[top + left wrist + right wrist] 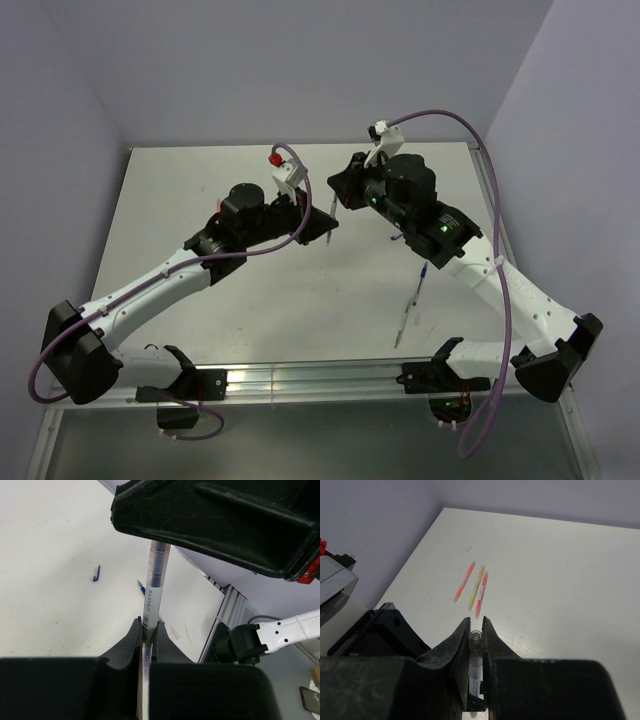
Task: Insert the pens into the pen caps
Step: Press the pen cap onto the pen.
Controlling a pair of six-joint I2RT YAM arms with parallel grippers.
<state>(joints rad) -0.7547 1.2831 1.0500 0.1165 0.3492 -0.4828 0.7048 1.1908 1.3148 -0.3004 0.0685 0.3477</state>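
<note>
I have the left gripper (148,630) clenched on a thin clear-barrelled pen (154,580) with violet ink and a barcode strip, held above the matte white table (200,190), toward 12 o'clock of its middle. The right gripper (475,625) meets it from 3 o'clock, jaws pinched on the pen's glassy tube end; cap or barrel, I cannot tell. A yellow pen (477,586) lies between two reddish pens (464,582) with open table around. A dark blue cap (96,573) lies apart. A green-clear pen (408,315) rests at 4 o'clock, near the aluminium rail (487,185).
</note>
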